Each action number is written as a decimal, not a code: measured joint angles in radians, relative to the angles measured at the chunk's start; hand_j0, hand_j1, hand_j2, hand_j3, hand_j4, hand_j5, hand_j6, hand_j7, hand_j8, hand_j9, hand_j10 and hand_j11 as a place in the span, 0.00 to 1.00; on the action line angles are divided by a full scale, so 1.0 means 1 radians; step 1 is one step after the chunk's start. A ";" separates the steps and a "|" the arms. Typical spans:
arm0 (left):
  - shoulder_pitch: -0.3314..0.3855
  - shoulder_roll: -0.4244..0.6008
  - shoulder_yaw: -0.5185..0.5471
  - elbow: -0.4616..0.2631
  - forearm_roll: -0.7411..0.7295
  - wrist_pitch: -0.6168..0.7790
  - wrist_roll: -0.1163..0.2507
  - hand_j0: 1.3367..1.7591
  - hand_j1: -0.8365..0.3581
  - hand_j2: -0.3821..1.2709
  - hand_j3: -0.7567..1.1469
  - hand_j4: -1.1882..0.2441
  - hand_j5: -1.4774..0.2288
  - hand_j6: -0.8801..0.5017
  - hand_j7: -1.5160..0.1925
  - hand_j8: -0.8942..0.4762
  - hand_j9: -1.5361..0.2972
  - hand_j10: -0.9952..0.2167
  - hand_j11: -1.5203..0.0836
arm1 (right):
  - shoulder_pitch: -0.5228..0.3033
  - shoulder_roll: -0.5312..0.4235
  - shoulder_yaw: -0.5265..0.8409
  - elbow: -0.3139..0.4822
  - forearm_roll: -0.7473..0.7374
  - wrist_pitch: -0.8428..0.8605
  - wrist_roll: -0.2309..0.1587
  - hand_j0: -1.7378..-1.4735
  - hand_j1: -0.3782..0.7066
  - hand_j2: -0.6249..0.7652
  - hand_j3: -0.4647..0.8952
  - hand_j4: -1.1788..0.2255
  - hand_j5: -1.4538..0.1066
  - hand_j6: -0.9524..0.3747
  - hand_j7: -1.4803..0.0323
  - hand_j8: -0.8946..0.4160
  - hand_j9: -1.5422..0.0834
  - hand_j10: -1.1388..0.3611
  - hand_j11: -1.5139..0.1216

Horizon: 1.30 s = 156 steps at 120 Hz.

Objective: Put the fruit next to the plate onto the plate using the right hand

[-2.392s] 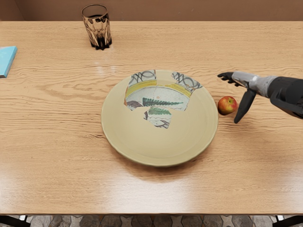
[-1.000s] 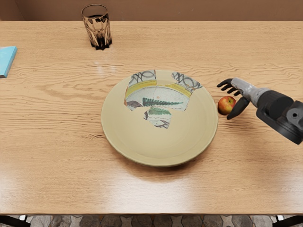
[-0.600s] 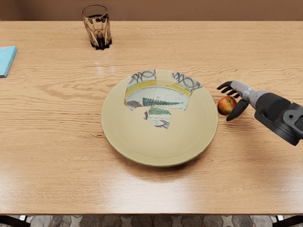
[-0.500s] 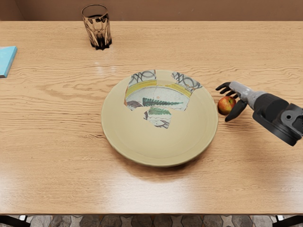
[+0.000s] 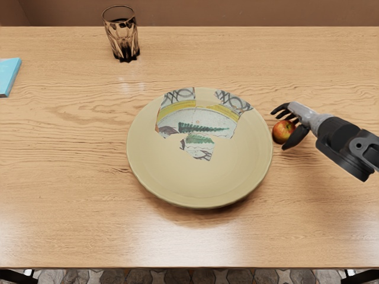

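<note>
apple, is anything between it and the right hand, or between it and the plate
Nothing visible. The right hand is open, close at the right side of the apple. The plate lies just left of the apple, with only bare table between. The glass stands far off, back left.

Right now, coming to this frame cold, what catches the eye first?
A big cream plate with a patchy painted pattern sits dead centre. Just off its right rim sits a small red apple, with the right robot hand open beside it. A dark glass stands far back left.
</note>
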 joint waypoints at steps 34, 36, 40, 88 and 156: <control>0.001 0.000 0.000 0.000 0.000 0.000 0.000 0.76 0.99 0.23 0.40 0.83 0.87 0.64 0.89 0.65 0.84 0.82 0.95 | 0.004 0.017 0.000 -0.023 0.000 0.000 0.009 0.30 0.43 0.40 0.34 0.58 0.63 0.44 0.66 0.40 0.65 0.51 0.63; 0.000 0.000 0.000 0.000 0.000 0.000 0.000 0.76 0.99 0.23 0.40 0.83 0.87 0.64 0.89 0.65 0.84 0.82 0.95 | 0.004 0.018 0.000 -0.025 0.000 0.000 0.009 0.30 0.43 0.40 0.34 0.57 0.62 0.44 0.66 0.40 0.65 0.51 0.63; 0.000 0.000 0.000 0.000 0.000 0.000 0.000 0.76 0.99 0.23 0.40 0.83 0.87 0.64 0.89 0.65 0.84 0.82 0.95 | 0.004 0.019 0.000 -0.028 0.000 0.000 0.011 0.30 0.44 0.40 0.34 0.57 0.62 0.43 0.66 0.40 0.65 0.51 0.63; 0.001 0.000 0.000 0.000 0.000 0.000 0.000 0.76 0.99 0.23 0.40 0.83 0.87 0.64 0.89 0.65 0.84 0.82 0.95 | 0.002 0.032 -0.012 -0.041 -0.001 0.001 0.024 0.30 0.52 0.39 0.34 0.52 0.56 0.38 0.59 0.34 0.59 0.46 0.57; 0.000 0.000 0.000 0.000 0.000 0.000 0.000 0.76 0.99 0.23 0.40 0.83 0.87 0.64 0.89 0.65 0.84 0.82 0.95 | 0.001 0.021 -0.016 -0.040 0.004 0.015 0.050 0.33 0.59 0.55 0.34 0.36 0.35 0.34 0.39 0.43 0.39 0.46 0.37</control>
